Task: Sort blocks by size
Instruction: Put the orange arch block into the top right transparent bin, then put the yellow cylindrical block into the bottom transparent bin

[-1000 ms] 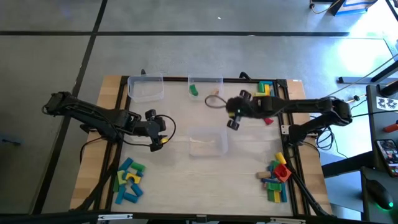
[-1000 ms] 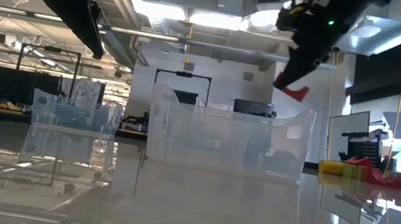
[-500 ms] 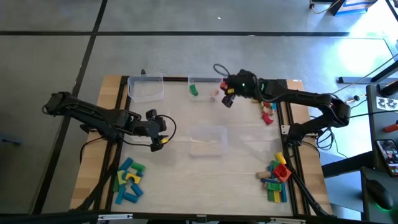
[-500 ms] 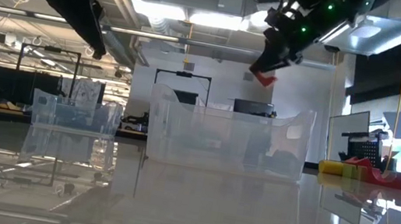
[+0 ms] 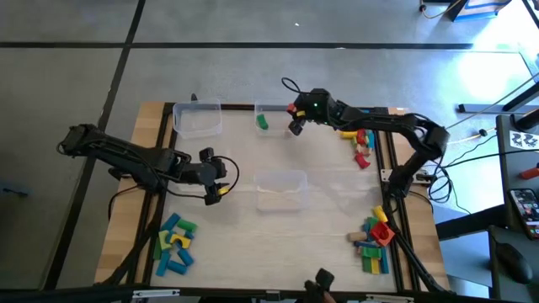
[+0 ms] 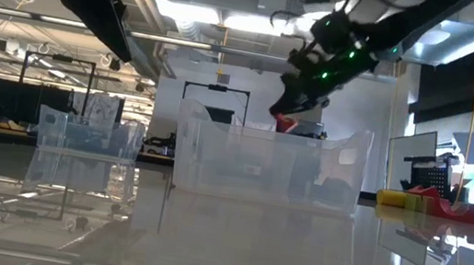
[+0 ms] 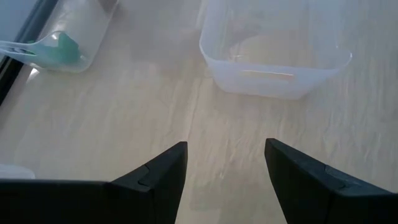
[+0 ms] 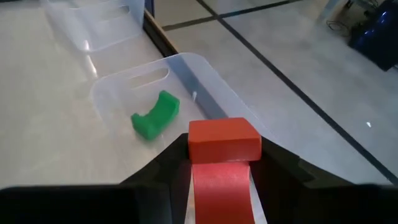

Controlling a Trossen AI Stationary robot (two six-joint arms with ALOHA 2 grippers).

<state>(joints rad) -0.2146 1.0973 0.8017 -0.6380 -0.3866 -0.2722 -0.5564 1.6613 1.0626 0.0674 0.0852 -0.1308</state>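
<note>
My right gripper (image 5: 295, 126) is shut on a red block (image 8: 224, 140) and hovers over the right-hand rim of the far middle tub (image 5: 278, 110). A green arch block (image 8: 155, 115) lies on that tub's floor. In the low view the red block (image 6: 287, 121) hangs above the tubs' rims. My left gripper (image 5: 223, 175) is open with nothing between its fingers, above the table left of the central tub (image 5: 280, 189). Loose blocks lie in piles at the near left (image 5: 174, 244), the near right (image 5: 375, 240) and the far right (image 5: 360, 139). My right gripper pinches the red block by its two long sides (image 8: 221, 186) between its two fingers (image 8: 168, 168). The block lies along the fingers and its free end (image 8: 224, 134) sticks out past their tips. It is lifted clear, slanting down toward the tub.
A third clear tub (image 5: 197, 118) stands at the far left. The left wrist view shows the central tub (image 7: 273, 56) ahead on bare wood. A black frame rail (image 5: 389, 160) runs along the table's right side beside the far-right blocks.
My right gripper has carried the red block from above the table's middle toward the far edge and a little left. It has stayed at about the same height and turned, and is now over the far middle tub's rim. The block stays clear of everything.
</note>
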